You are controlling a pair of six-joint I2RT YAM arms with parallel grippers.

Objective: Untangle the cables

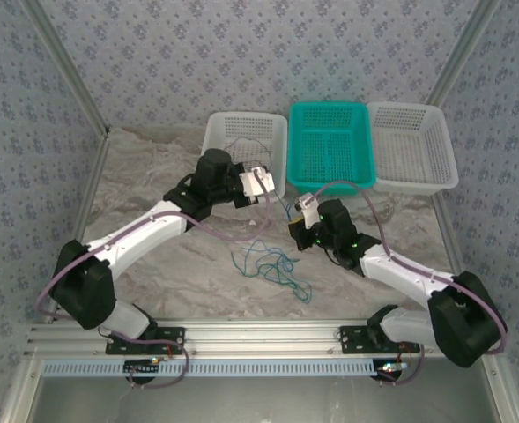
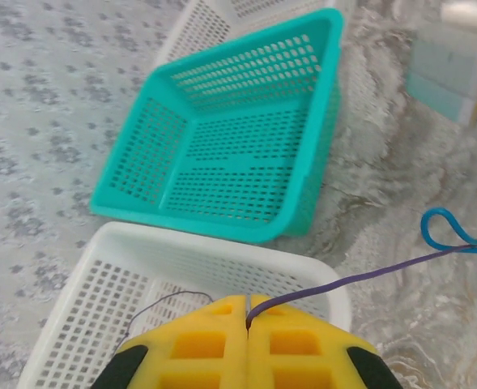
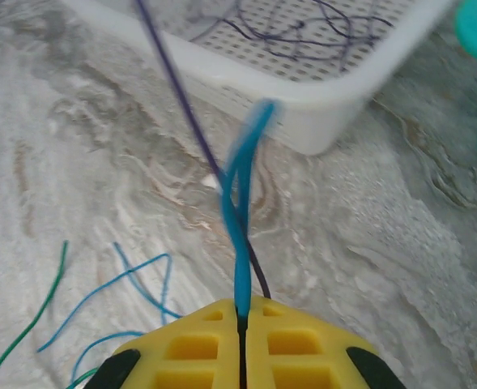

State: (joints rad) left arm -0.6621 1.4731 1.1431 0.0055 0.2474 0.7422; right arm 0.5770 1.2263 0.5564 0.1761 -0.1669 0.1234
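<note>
The marbled table (image 1: 153,176) carries three baskets along its far side: a white basket (image 1: 219,132) on the left, a teal basket (image 1: 329,107) in the middle and a second white basket (image 1: 444,150) on the right. Both arms reach in toward the gap in front of the first two.

The left gripper (image 2: 247,312) hangs above the near rim of the left white basket, its yellow fingers pressed together on the purple cable (image 2: 359,278). One end of that cable trails down into the basket, where more of it lies coiled. The other end runs taut across to the right gripper (image 3: 240,312), which is pinched closed on a raised loop of the blue cable (image 3: 240,203). The purple cable crosses that loop just above the fingers; whether it is clamped there too, I cannot tell. The rest of the blue cable and the green cable (image 3: 29,322) lie in a loose tangle (image 1: 272,264) on the table between the arms.

The step in hand looks like drawing the purple cable free of the blue one. The next move seems to call for pulling the two grippers slowly apart, or lifting the purple line clear of the loop, without dragging the tangle along.
</note>
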